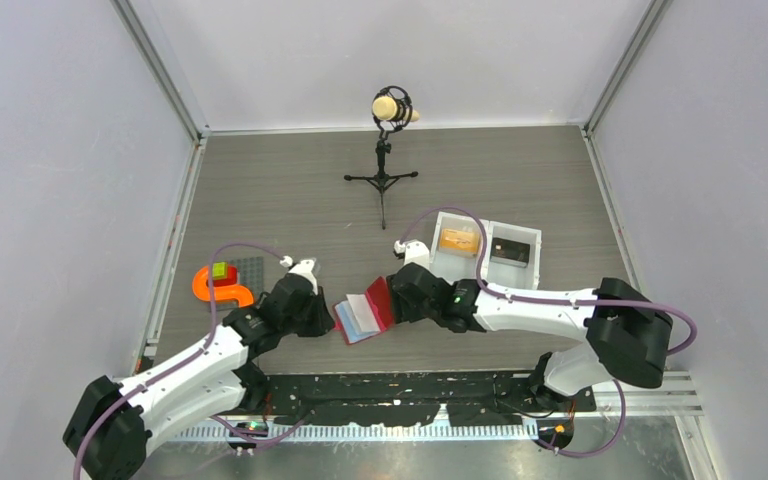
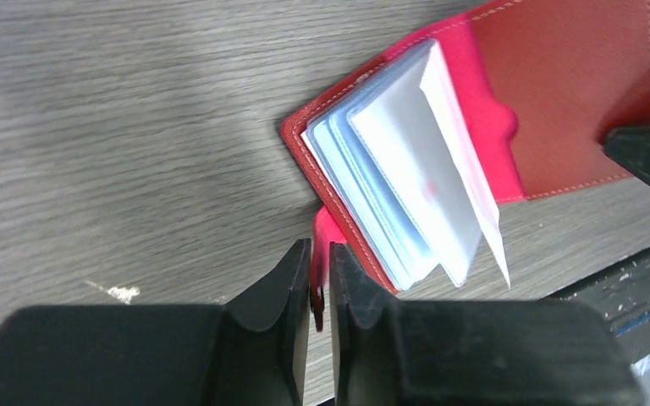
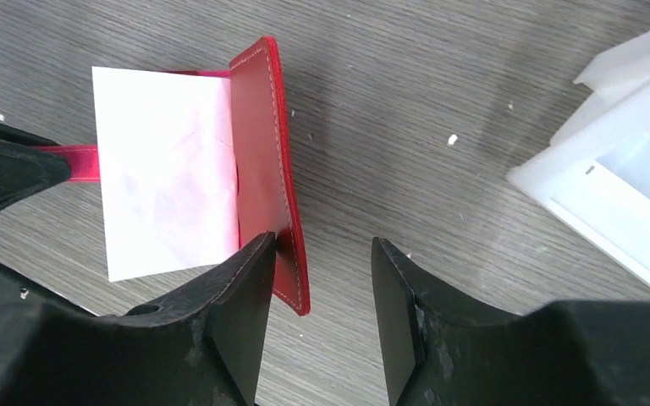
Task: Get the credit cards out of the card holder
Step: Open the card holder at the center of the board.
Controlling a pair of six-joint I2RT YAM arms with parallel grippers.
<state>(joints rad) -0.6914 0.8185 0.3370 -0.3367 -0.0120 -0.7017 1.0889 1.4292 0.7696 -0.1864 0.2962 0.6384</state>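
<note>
Grey bench (image 1: 310, 190) carries the card holder (image 1: 365, 312); my left end effector (image 2: 320, 254) pinches its tab, my right end effector (image 3: 323, 245) is half open.

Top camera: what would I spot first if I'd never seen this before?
The bright red card holder lies open at the table's near middle. The left gripper pinches its tab, and the right gripper is open at its cover. Behind it sits a white tray, and further back stands a small microphone on a tripod.
</note>
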